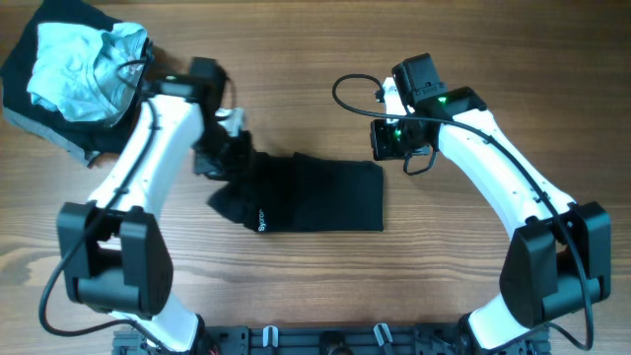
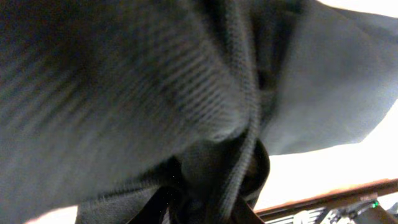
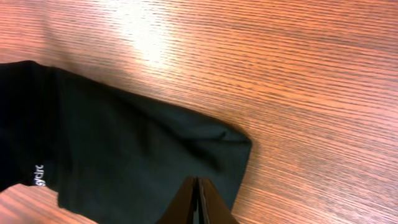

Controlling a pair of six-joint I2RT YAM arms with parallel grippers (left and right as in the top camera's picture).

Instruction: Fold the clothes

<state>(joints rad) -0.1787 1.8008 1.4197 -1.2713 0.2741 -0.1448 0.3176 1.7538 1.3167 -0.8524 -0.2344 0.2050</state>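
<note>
**Overhead and wrist views, folding in progress.** 1 black garment (image 1: 325,197) lies at the centre of the worktop (image 1: 325,296). Its right part is flat and roughly rectangular; its left end is bunched and raised. The fold is judged partly done, since the left end is not yet laid over and smoothed. A heap of 2 more items, a light blue garment (image 1: 79,64) on a dark garment (image 1: 25,113), sits at the far left corner and looks unfolded, so most of the task is judged to be left. The left gripper (image 1: 223,150) is at the bunched end. In its wrist view cloth fills the frame and gathers between the fingers, which are partly open. The right gripper (image 3: 198,190) hovers near the black garment's far right corner, fingers pressed together and holding nothing.
</note>
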